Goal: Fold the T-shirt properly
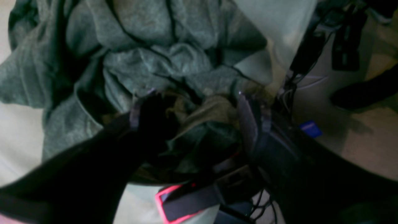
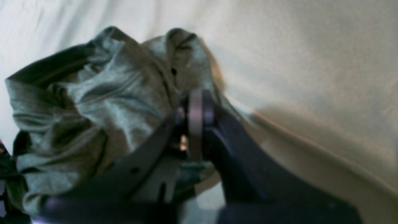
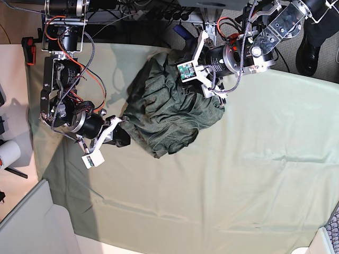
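Note:
The T-shirt (image 3: 169, 111) lies crumpled in a heap on the pale sage cloth sheet (image 3: 238, 174), at the upper middle of the base view. My left gripper (image 3: 204, 90) is at the heap's far right edge. In the left wrist view its jaws (image 1: 194, 105) stand wide apart with a bunch of the T-shirt (image 1: 161, 62) between them. My right gripper (image 3: 124, 138) is at the heap's near left edge. In the right wrist view it (image 2: 195, 96) is shut, pinching the edge of the T-shirt (image 2: 93, 102).
The sheet (image 2: 311, 62) covers the table. Cables and dark gear (image 1: 311, 56) hang past the table's far edge, by a blue item (image 1: 311, 129). A white roll (image 3: 8, 153) and a grey panel (image 3: 32, 222) are at the left.

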### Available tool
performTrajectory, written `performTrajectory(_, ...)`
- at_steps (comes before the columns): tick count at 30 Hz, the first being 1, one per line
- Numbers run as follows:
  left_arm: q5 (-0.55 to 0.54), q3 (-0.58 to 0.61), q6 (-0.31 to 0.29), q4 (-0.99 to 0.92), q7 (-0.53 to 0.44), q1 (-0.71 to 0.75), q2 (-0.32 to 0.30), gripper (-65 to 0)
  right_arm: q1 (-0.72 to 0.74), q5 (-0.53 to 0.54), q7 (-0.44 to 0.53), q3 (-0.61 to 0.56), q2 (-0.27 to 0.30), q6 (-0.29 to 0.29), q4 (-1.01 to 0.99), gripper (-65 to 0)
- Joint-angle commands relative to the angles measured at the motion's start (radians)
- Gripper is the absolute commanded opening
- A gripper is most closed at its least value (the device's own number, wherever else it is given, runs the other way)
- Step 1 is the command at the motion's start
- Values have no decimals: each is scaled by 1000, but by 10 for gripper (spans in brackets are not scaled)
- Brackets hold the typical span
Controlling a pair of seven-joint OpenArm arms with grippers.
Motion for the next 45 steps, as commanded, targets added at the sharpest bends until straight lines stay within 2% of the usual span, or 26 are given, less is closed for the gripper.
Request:
performTrajectory(1, 3, 0, 3, 6, -3, -7, 2, -240, 19, 16, 17, 8, 13, 13, 16, -650)
performTrajectory(7, 4, 0, 3, -53, -22, -8, 3, -241, 19, 16, 21, 8, 14, 13, 16, -650)
performTrajectory(12, 48, 0, 4, -83, -55, -29, 9, -244, 19, 21, 21, 8, 13, 12, 16, -650)
performTrajectory(14, 48, 0, 21, -83, -52, -41, 11, -262, 19, 23, 21, 8, 13, 12, 16, -650)
performTrajectory(18, 47, 0, 49, -83, -53, -55, 18, -416, 19, 23, 20, 8, 13, 12, 16, -650)
performTrajectory(22, 63, 0, 47, -83, -51, -55, 46, -532, 19, 24, 21, 8, 13, 12, 16, -650)
performTrajectory(25, 111, 0, 40, -83, -52, -58, 65, -642, 19, 23, 20, 8, 13, 12, 16, -650)
performTrajectory(35, 103, -1, 40, -100, -37, -186, 65, -650, 19, 23, 18, 8, 14, 12, 16, -650)
performTrajectory(45, 77, -1, 40, -306, -105, -321, 66, -650, 17, 31, 17, 8, 14, 12, 16, -650)
